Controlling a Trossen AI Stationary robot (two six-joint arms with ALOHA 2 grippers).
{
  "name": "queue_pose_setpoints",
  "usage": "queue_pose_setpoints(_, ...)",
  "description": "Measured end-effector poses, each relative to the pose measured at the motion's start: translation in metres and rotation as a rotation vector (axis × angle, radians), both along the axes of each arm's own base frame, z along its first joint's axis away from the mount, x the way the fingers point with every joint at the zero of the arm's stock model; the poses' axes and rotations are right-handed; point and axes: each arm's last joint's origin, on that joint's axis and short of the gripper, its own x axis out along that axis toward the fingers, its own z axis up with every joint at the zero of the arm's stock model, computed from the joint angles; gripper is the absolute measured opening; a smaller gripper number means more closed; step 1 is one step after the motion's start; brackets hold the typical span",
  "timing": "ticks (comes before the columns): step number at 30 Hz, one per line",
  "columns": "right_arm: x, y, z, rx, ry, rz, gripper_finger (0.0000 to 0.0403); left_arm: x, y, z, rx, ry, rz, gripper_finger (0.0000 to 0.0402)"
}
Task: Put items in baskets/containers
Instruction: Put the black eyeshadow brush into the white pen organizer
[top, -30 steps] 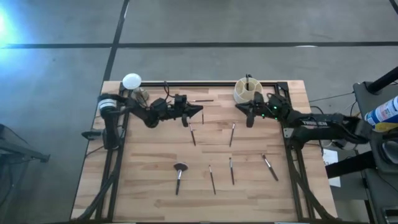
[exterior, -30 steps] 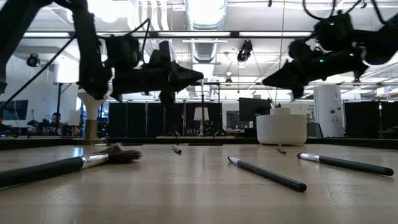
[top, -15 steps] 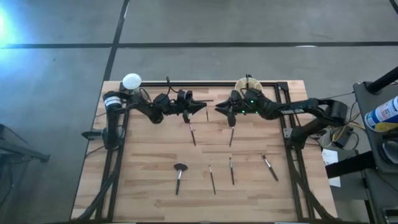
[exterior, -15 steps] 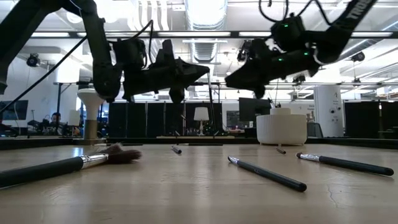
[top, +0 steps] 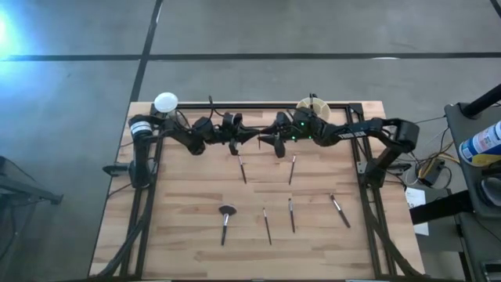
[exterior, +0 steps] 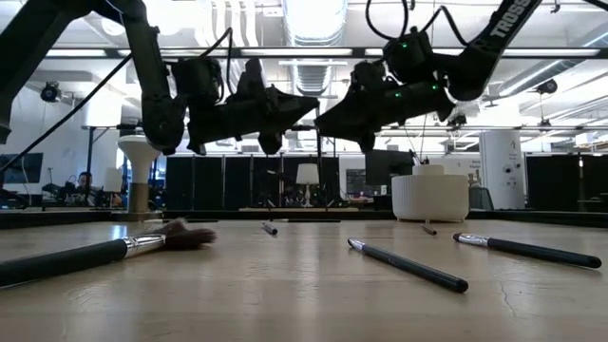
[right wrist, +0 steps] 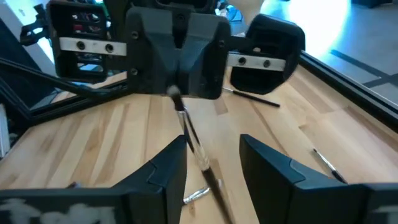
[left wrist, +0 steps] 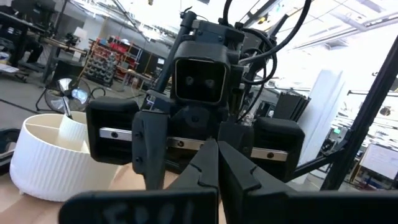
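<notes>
Pale wood planking forms the counter (top: 188, 196), framed by a dark metal rail and standing on a grey concrete floor (top: 258, 27). The low view looks across it into a large hall with bright ceiling lights, black partitions and ducting.

The ribbed cream-white round cup (top: 310, 114) stands near the counter's far edge, right of centre. Inner dividers show in the left wrist view, and a thin dark-handled brush (left wrist: 66, 106) stands upright in one compartment. A white disc on a metallic stand (top: 165, 103) stands at the far left corner.

Loose makeup brushes lie on the planks: a wide fluffy dark-headed brush (top: 225, 218) near the front, three thin ones to its right (top: 266, 225) (top: 291, 215) (top: 340, 211), and two more mid-counter (top: 243, 168) (top: 292, 168).

The left gripper (top: 254, 137) hangs above the counter at its far middle, fingers pinched shut on a thin dark makeup brush (right wrist: 189, 138) that hangs down from them. The right gripper (top: 264, 139) faces it tip to tip, just beside it, well clear of the cup. Its fingers (right wrist: 163, 169) stand apart, the hanging brush between them, neither seen touching it.
</notes>
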Motion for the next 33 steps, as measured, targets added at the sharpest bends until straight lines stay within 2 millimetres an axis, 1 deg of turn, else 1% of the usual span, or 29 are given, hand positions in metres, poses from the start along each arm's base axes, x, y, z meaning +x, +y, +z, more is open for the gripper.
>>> queue_pose_setpoints(5, 0.004, 0.0, 0.0, -0.017, -0.001, 0.016, 0.0102, -0.001, 0.002, 0.0, 0.01, 0.002, -0.002, 0.0)
queue_pose_setpoints(11, 0.005, 0.002, -0.001, -0.036, 0.002, 0.027, 0.0047, -0.002, 0.003, 0.0, 0.008, 0.004, 0.001, 0.0)
queue_pose_setpoints(15, 0.005, 0.003, -0.001, -0.046, 0.002, 0.033, 0.0019, -0.002, 0.005, -0.001, -0.057, 0.01, -0.002, 0.0002)
queue_pose_setpoints(18, 0.005, 0.003, -0.002, -0.043, 0.01, 0.032, 0.0017, -0.003, 0.008, -0.002, -0.084, 0.028, -0.001, 0.0013)
queue_pose_setpoints(21, 0.004, 0.003, -0.004, -0.035, 0.031, 0.03, 0.0018, -0.006, 0.01, -0.004, -0.095, 0.041, 0.003, 0.0033)
queue_pose_setpoints(25, 0.003, 0.003, -0.005, -0.035, 0.057, 0.015, 0.0018, -0.016, 0.011, -0.003, -0.093, 0.045, 0.018, 0.0058)
queue_pose_setpoints(28, 0.002, 0.003, -0.004, -0.046, 0.058, 0.008, 0.0018, -0.024, 0.009, -0.001, -0.051, 0.047, 0.032, 0.0069)
queue_pose_setpoints(31, -0.003, 0.001, 0.001, -0.057, 0.081, -0.001, 0.0018, -0.033, 0.005, 0.001, 0.0, 0.049, 0.037, 0.0072)
queue_pose_setpoints(33, -0.011, 0.0, 0.008, -0.076, 0.118, -0.042, 0.0018, -0.038, 0.002, 0.001, 0.034, 0.055, 0.046, 0.0072)
